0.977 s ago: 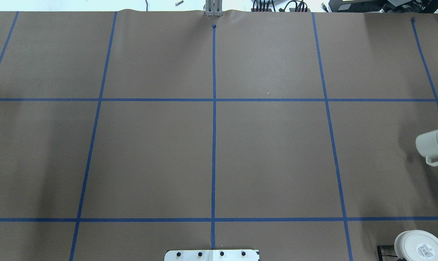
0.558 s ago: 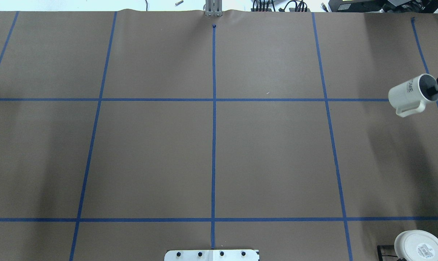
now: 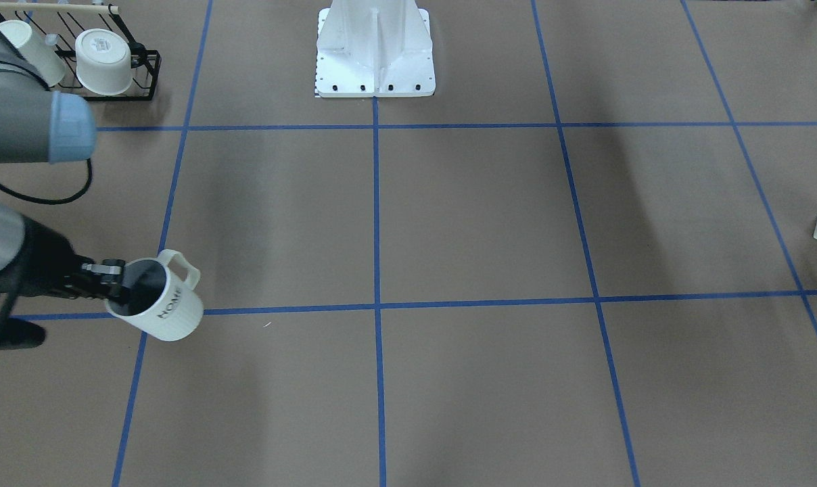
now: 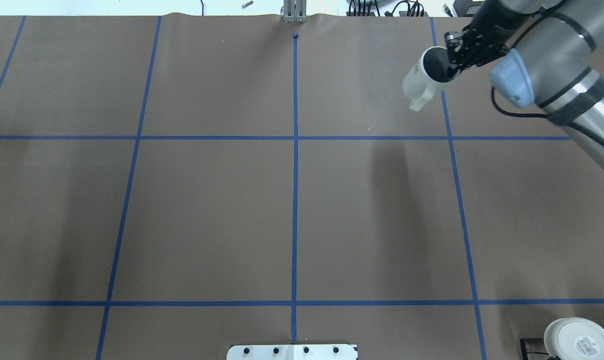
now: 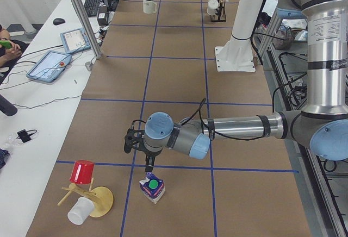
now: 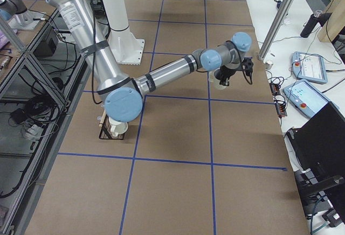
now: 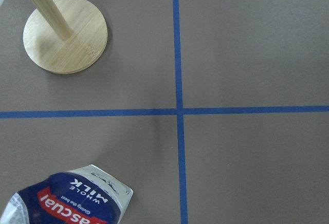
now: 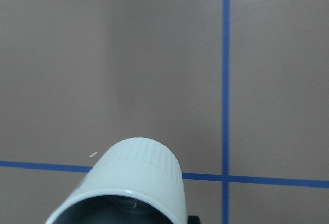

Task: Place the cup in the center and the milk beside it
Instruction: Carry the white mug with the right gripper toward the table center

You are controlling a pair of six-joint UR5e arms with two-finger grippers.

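- While the left gripper (image 5: 148,163) hangs above the milk (image 5: 153,188) near the worktop's left end, I cannot tell whether its fingers are wide or narrow. The carton stands on the paper, just beside a wooden stand (image 7: 66,35) nearer the corner.
- Mid-worktop, the center (image 4: 295,137) waits: neither cup nor milk is on that crossing yet.
- Over the right half, the right gripper (image 4: 449,64) pinches the cup (image 4: 424,80) by its rim, one finger inside. The mug is tilted, off the surface and well apart from the center.
- My read: this is the cup-to-center leg. Next it needs to sweep left to the crossing, level the mug, set it down, then let go. The milk follows.
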